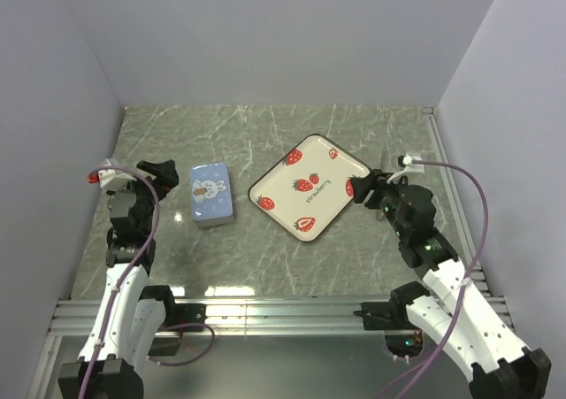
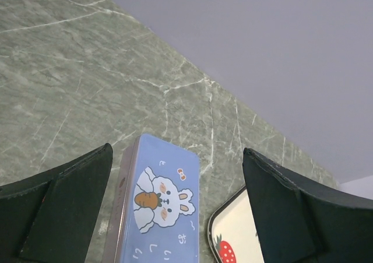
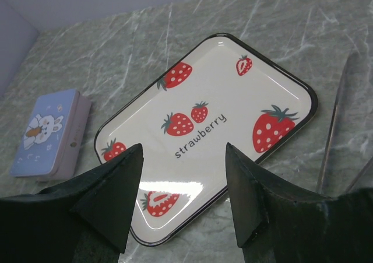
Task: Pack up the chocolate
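Choc unseen; tin (image 1: 211,194) just by L end effector (image 1: 168,172)

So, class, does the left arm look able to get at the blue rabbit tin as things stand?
Probably yes. The left gripper is open just beside the blue rabbit tin, and nothing on the table lies between them; its wrist view shows the tin framed between the fingers.

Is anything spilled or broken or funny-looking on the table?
Nothing is spilled or broken. The strawberry tray lies turned cornerwise and holds only printed strawberries. The blue bunny tin beside it sits straight, with its lid shut. No chocolate shows anywhere, which is the odd part.
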You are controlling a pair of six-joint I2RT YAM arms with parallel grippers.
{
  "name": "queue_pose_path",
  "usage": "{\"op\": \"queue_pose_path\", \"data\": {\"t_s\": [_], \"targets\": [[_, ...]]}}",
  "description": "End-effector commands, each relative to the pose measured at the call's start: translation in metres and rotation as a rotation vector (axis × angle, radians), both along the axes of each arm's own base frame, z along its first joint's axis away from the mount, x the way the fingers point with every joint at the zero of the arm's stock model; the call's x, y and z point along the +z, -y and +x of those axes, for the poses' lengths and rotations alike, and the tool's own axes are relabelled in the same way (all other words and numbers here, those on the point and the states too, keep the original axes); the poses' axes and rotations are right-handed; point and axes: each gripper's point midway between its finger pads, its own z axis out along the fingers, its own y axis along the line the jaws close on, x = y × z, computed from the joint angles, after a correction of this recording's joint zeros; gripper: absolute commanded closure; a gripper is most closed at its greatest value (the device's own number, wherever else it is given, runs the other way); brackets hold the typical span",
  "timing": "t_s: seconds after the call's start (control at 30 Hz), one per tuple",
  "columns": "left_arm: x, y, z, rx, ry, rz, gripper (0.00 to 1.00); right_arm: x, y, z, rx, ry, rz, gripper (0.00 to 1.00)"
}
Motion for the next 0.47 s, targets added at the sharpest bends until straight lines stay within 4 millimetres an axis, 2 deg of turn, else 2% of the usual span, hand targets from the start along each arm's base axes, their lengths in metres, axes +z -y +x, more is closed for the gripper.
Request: {"op": "queue_pose_path", "data": {"t_s": [0.0,0.43], "targets": [[0.002,0.002,0.001,-0.018,0.001,0.009,0.01,0.004,0.014,-0.005,-0.063,0.021,0.011,0.34],[0.013,0.003,-0.01,-0.024,0.066,0.032,0.0,0.007,0.019,-0.008,-0.087,0.039,0.017,0.33]]}}
